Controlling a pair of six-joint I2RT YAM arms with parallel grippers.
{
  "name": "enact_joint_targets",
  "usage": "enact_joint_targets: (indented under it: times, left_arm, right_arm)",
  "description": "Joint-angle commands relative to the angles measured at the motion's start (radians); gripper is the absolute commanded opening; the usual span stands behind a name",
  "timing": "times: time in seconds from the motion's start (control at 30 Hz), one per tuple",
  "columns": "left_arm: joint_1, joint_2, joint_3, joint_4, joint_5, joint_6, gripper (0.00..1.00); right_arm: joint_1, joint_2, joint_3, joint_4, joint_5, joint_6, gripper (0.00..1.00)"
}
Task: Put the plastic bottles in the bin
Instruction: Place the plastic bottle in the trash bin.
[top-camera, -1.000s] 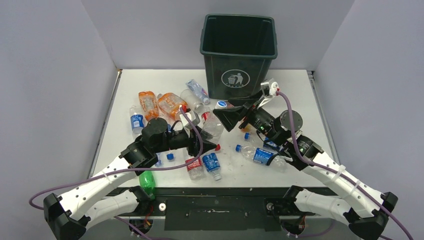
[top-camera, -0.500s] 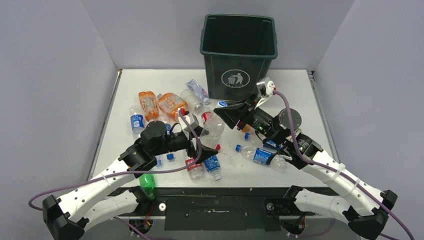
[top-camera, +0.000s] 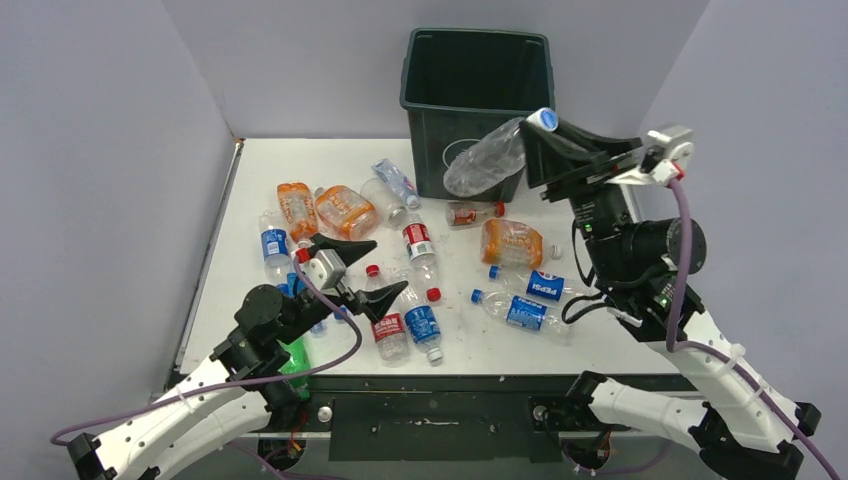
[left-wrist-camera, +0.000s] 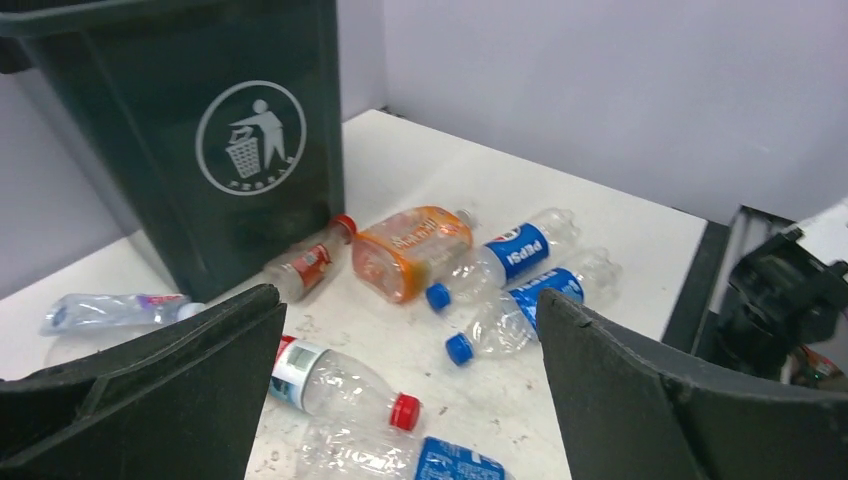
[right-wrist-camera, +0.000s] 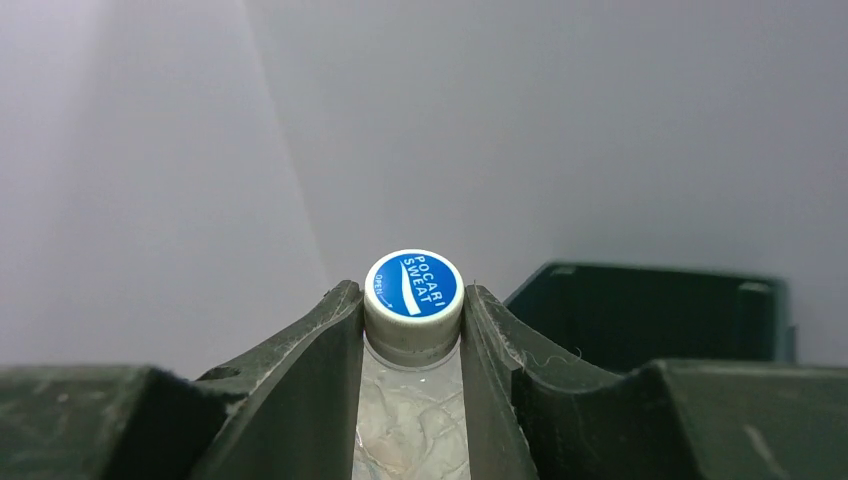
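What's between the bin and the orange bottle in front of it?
A small clear red-capped, red-labelled plastic bottle, lying beside the dark green bin; top and left wrist views show it.

bin (top-camera: 430, 130): dark green, upright | plastic bottles (top-camera: 515, 312): crushed, strewn in front

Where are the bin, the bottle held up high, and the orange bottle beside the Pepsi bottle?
bin (top-camera: 425, 150): top view, front wall, left of the logo.
held bottle (top-camera: 485, 158): top view, its crushed clear body.
orange bottle (top-camera: 512, 243): top view, middle of its body.
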Motion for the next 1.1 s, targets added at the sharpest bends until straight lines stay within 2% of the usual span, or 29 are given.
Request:
enact_joint_targets:
  times: [0.0, 0.17, 0.3, 0.43, 0.53, 0.67, 0.7, 0.73, 0.77, 0.8, 0.83, 0.87, 0.93, 1.07]
  left_arm:
    - [-0.002, -0.011, -0.003, 0.083, -0.116, 0.043, 0.96]
    - [-0.005, 0.006, 0.006, 0.070, -0.163, 0.052, 0.96]
    - [-0.005, 0.007, 0.006, 0.065, -0.190, 0.056, 0.96]
    - [-0.004, 0.006, 0.001, 0.067, -0.201, 0.071, 0.96]
    - [-0.001, 0.007, -0.005, 0.077, -0.192, 0.092, 0.96]
    - [0.001, 0.009, -0.001, 0.064, -0.209, 0.105, 0.96]
    - [0.001, 0.007, -0.001, 0.064, -0.212, 0.106, 0.96]
    - [0.002, 0.005, -0.003, 0.065, -0.216, 0.109, 0.96]
    - [0.001, 0.002, -0.003, 0.064, -0.218, 0.112, 0.96]
    - [0.002, 0.001, -0.003, 0.064, -0.221, 0.115, 0.96]
    - [0.003, -0.001, -0.005, 0.064, -0.217, 0.117, 0.96]
    - [0.003, -0.006, -0.007, 0.067, -0.211, 0.120, 0.96]
    - [0.004, -0.010, -0.012, 0.075, -0.205, 0.117, 0.96]
    - [0.004, 0.003, -0.004, 0.067, -0.240, 0.100, 0.96]
  right_arm:
    - [-0.009, 0.082, 0.099, 0.310, 0.220, -0.216, 0.05]
    - [-0.103, 0.307, 0.279, 0.399, 0.260, -0.326, 0.05]
    - [-0.282, 0.493, 0.460, 0.346, 0.258, -0.235, 0.05]
    - [-0.438, 0.659, 0.568, 0.300, 0.253, -0.094, 0.05]
    - [-0.502, 0.788, 0.676, 0.228, 0.231, -0.023, 0.05]
    - [-0.525, 0.903, 0.764, 0.159, 0.201, 0.024, 0.05]
    - [-0.527, 0.920, 0.779, 0.143, 0.179, 0.036, 0.14]
    - [-0.527, 0.936, 0.798, 0.119, 0.165, 0.045, 0.33]
    - [-0.527, 0.946, 0.811, 0.100, 0.147, 0.056, 0.59]
    - [-0.526, 0.949, 0.815, 0.093, 0.133, 0.070, 0.75]
    - [-0.526, 0.947, 0.816, 0.088, 0.113, 0.084, 0.85]
    - [-0.528, 0.939, 0.811, 0.089, 0.081, 0.104, 0.90]
    - [-0.524, 0.913, 0.795, 0.095, 0.035, 0.133, 0.95]
    - [-0.512, 0.832, 0.773, 0.049, -0.018, 0.212, 0.96]
